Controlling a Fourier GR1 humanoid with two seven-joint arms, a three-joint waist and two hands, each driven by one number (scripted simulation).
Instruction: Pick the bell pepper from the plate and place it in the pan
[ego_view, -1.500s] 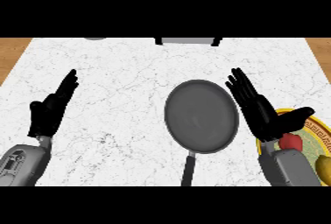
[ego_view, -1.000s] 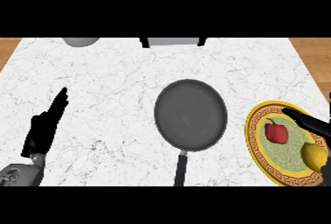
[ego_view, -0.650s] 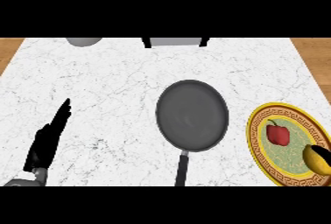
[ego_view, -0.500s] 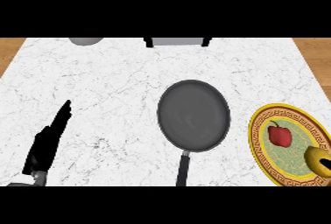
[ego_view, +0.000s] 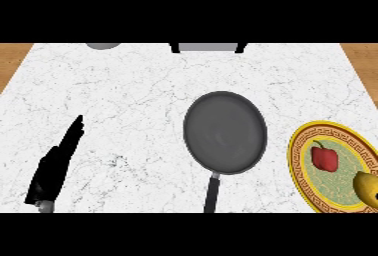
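Note:
A red bell pepper lies on a round plate with a yellow patterned rim, at the counter's right edge. A yellow fruit sits on the same plate nearer the lower right. Left of the plate stands an empty dark grey pan, its black handle pointing toward the lower edge. My left hand rests open at the lower left, seen edge-on with straight fingers pointing up and away. My right hand does not show.
The counter is white marble with wood showing at both upper corners. A grey round object and a dark-framed grey object sit cut off at the far edge.
My right hand, earlier over the plate, has pulled back out of view at the right. The pepper and plate are now uncovered. My left hand has sunk lower at the left.

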